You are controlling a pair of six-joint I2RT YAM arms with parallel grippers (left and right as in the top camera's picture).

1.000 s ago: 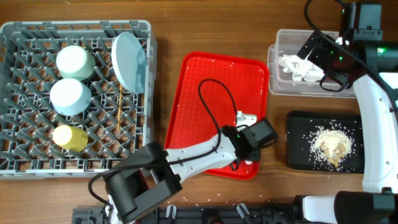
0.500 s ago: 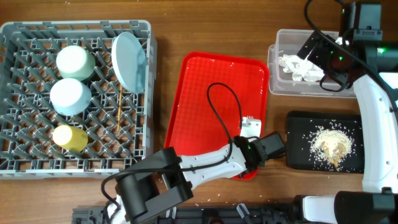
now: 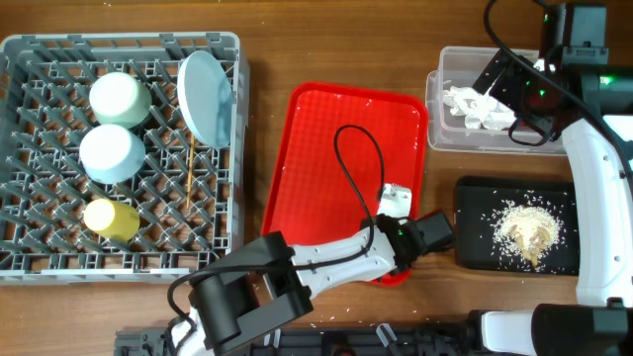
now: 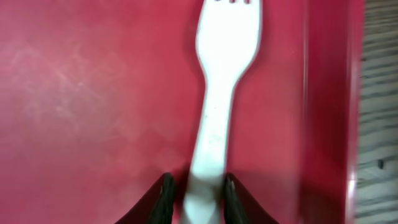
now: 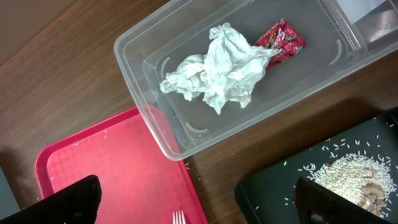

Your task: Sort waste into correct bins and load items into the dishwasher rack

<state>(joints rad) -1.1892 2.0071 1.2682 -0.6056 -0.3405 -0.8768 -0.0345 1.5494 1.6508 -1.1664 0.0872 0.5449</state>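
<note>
The white plastic fork (image 3: 396,198) lies on the red tray (image 3: 316,148) near its right edge; its tines show in the right wrist view (image 5: 178,217). My left gripper (image 3: 406,225) is closed around the fork's handle (image 4: 217,93), jaws (image 4: 196,196) on both sides. My right gripper (image 3: 495,77) hangs open and empty (image 5: 199,199) over the clear tub (image 5: 143,74), which holds the crumpled tissue (image 5: 217,71) and red wrapper (image 5: 281,40). The black tray (image 3: 475,247) holds rice scraps (image 3: 527,232).
The grey rack (image 3: 30,59) at left holds the pale plate (image 3: 206,97) on edge, green bowl (image 3: 120,99), white bowl (image 3: 112,153), yellow cup (image 3: 111,219) and chopsticks (image 3: 189,178). A few rice grains lie scattered on the red tray.
My left gripper has drawn back toward the red tray's near right corner, and the fork has shifted slightly that way with it. The right arm has not moved.
</note>
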